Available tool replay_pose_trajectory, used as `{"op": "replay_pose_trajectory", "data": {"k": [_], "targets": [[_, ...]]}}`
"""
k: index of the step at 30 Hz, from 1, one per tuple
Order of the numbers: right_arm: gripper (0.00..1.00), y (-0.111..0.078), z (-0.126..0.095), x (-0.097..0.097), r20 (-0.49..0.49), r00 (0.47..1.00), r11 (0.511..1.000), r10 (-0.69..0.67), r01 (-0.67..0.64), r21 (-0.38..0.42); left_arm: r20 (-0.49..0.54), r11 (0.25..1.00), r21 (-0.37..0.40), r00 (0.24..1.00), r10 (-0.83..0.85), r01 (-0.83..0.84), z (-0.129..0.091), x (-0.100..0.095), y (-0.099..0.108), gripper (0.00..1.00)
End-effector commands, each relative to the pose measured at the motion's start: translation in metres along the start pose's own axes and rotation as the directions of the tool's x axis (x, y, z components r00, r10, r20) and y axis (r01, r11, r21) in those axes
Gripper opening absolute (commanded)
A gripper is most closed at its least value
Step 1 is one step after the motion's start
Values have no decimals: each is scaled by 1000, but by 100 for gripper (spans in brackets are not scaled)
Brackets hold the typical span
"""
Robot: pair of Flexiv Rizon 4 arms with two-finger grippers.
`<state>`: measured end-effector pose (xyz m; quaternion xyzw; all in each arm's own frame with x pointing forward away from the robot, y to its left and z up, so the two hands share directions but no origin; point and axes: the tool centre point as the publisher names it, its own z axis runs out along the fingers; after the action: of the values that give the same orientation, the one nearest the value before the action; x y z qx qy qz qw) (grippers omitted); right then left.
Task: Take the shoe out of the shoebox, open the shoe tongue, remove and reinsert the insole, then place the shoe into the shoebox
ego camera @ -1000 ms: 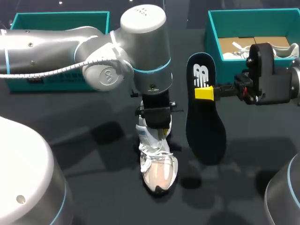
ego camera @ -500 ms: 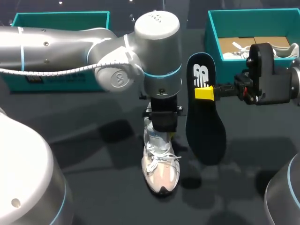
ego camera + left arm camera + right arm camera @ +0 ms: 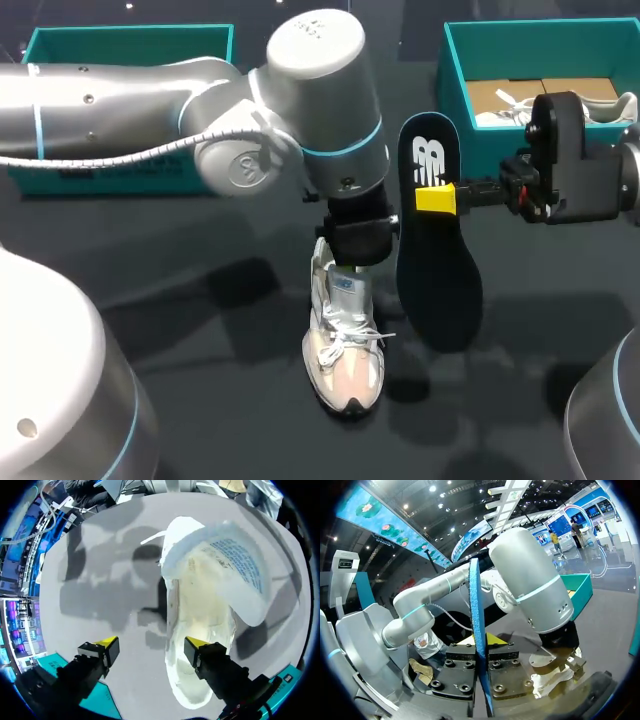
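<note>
The shoe (image 3: 343, 350) lies on the counter (image 3: 200, 330), toe toward the robot and heel away, with its mouth right under the left pincer (image 3: 150, 647). That pincer is spread: one finger hangs over the shoe's bare inside, the other over the counter beside it. The tongue (image 3: 235, 575) is folded well up out of the opening. The right pincer (image 3: 437, 198) pinches the insole (image 3: 437, 240) near its logo end and holds it in the air just to the right of the shoe, apart from it. Its broad end hangs lowest, and its long axis runs nearly straight up and down. The insole likely has to go left and down, broad end first, so the right arm is the one placed to do it.
</note>
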<state>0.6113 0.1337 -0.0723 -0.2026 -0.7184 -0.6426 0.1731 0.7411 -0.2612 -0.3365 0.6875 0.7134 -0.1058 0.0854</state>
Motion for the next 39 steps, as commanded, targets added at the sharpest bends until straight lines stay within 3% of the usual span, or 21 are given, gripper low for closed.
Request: {"op": "replay_pose_trajectory", "data": {"k": [1,3,16,22,25,37,39], "targets": [[0,-1,1,1,3,1000,1000,1,-1,0,186,999,-37,982,-21,28,-48,13,-6,100],[0,-1,1,1,3,1000,1000,1,-1,0,314,1000,-12,949,-19,24,-68,10,-2,100],[0,-1,1,1,3,1000,1000,1,-1,0,314,1000,-12,949,-19,24,-68,10,-2,100],[0,-1,1,1,3,1000,1000,1,-1,0,482,999,-35,876,24,-8,-84,-5,1,100],[0,-1,1,1,3,1000,1000,1,-1,0,646,996,-77,759,83,-44,-108,-21,4,100],[0,-1,1,1,3,1000,1000,1,-1,0,646,996,-77,759,83,-44,-108,-21,4,100],[0,-1,1,1,3,1000,1000,1,-1,0,698,997,-48,713,71,-52,-112,-18,6,100]]}}
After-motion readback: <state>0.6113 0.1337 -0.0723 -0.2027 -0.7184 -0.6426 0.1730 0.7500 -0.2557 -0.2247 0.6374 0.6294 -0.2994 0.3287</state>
